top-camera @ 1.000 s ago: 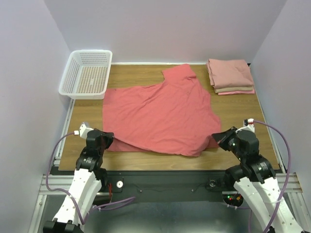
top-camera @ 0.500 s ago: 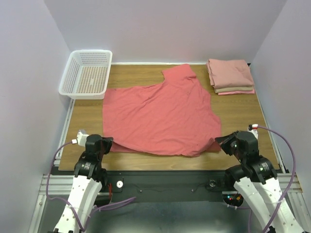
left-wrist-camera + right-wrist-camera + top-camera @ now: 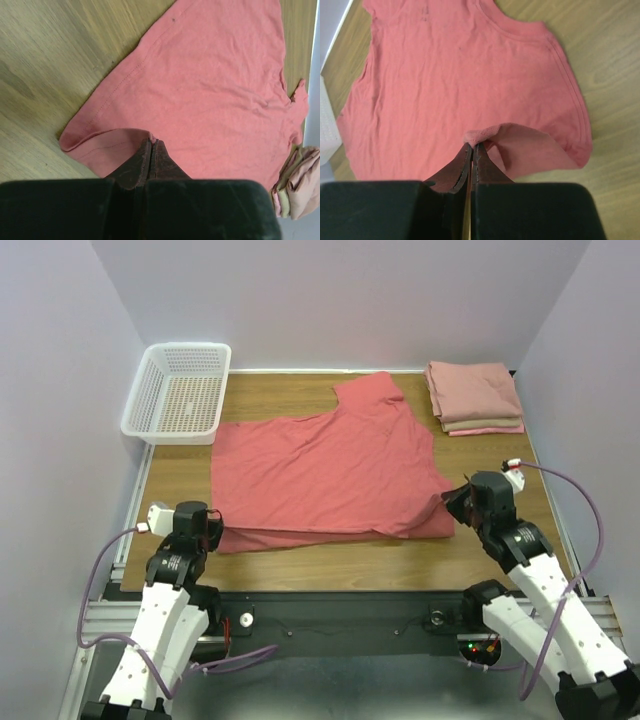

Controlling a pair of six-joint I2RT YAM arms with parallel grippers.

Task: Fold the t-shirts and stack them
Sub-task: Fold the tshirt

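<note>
Left wrist view: the left fingers (image 3: 141,164) are seen pressed together on a turned-over hem corner of the coral-red t-shirt (image 3: 210,90). The cloth is pinched at their tips, and the rest of the shirt is spread flat on the tabletop (image 3: 55,55) beyond them. In the right wrist view the right fingers (image 3: 451,176) are likewise clamped on a raised edge of the same shirt. A flap is curled over just right of the tips, and the neckline lies farther off.

The pinching itself cannot be made out from the top external view, where each pair of fingers is masked by its own wrist. What is given there instead is the whole layout. The shirt is laid across the middle of the tabletop and is held at its near-left and near-right corners. A stack of folded t-shirts (image 3: 475,392) is set at the far right, and a white basket (image 3: 180,390) at the far left, both well apart from the fingers.
</note>
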